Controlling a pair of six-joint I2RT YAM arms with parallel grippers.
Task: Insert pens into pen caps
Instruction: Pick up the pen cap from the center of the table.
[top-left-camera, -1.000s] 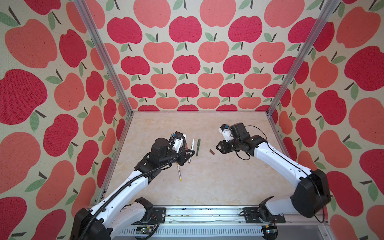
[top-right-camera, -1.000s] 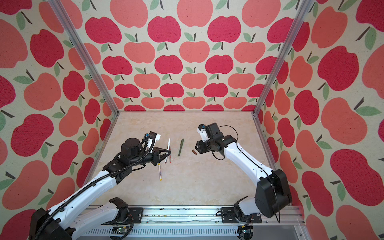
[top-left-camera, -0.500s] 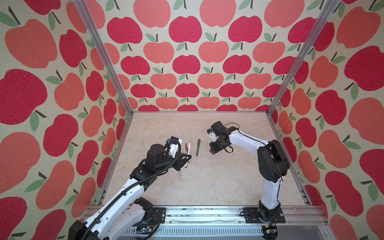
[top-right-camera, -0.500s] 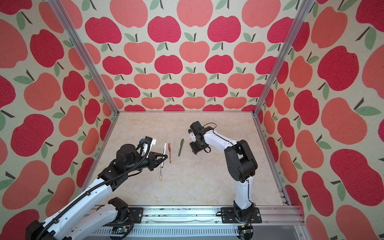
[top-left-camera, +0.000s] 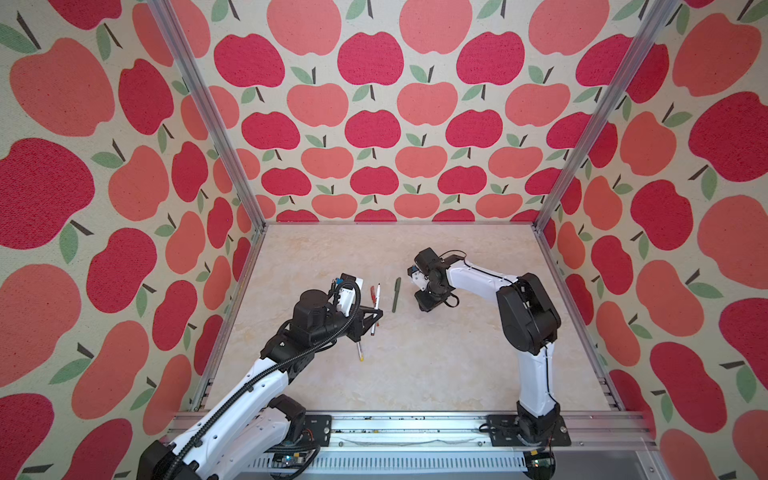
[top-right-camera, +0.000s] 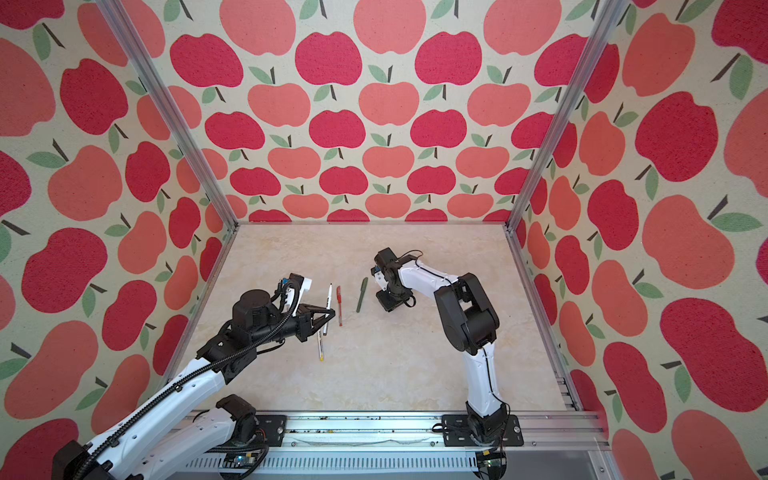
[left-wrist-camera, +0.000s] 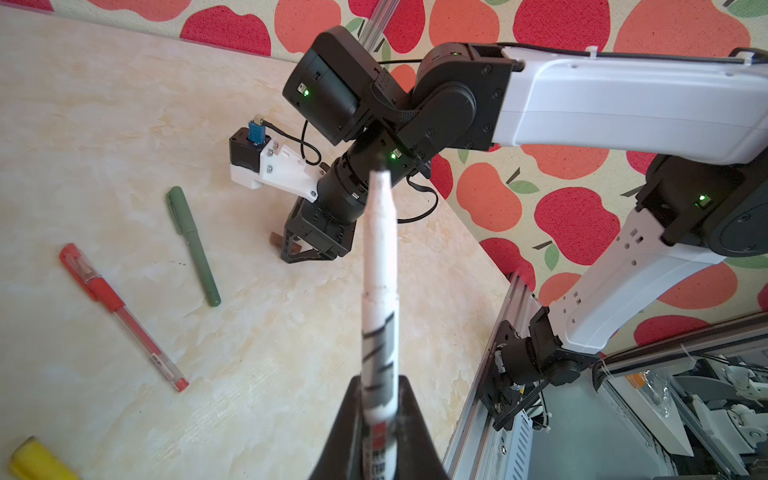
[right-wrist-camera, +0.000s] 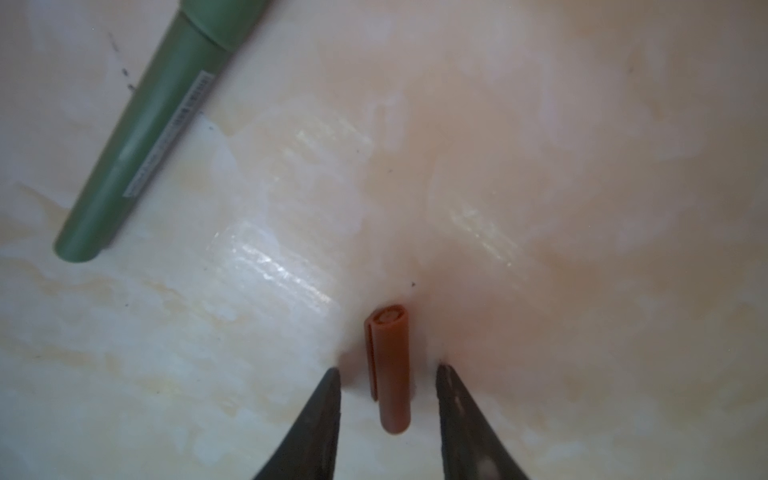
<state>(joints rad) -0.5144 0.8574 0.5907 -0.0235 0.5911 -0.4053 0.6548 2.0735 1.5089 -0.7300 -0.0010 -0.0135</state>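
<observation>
My left gripper (left-wrist-camera: 378, 384) is shut on a white-barrelled pen (left-wrist-camera: 380, 270) whose dark tip points towards the right arm; in both top views this pen (top-left-camera: 376, 307) (top-right-camera: 328, 307) hangs well above the table. My right gripper (right-wrist-camera: 388, 368) stands open, tips down at the table on either side of the maroon-brown pen cap (right-wrist-camera: 388, 336), with gaps on both sides. In the top views the right gripper (top-left-camera: 428, 305) hides the cap. A green pen (top-left-camera: 396, 295) (right-wrist-camera: 141, 137), a red pen (top-right-camera: 339, 305) (left-wrist-camera: 120, 313) and a yellow-tipped pen (top-right-camera: 320, 349) lie on the table.
Patterned walls and metal corner posts (top-left-camera: 208, 124) close in the table (top-left-camera: 415, 374) on three sides. A metal rail (top-left-camera: 395, 428) carrying both arm bases runs along the front edge. The right arm's elbow (top-left-camera: 525, 316) stands high over the right half.
The right arm folded up and its gripper came left and down over the maroon-brown cap, hiding it in the top views. The left gripper drew slightly towards the front with the white pen.
</observation>
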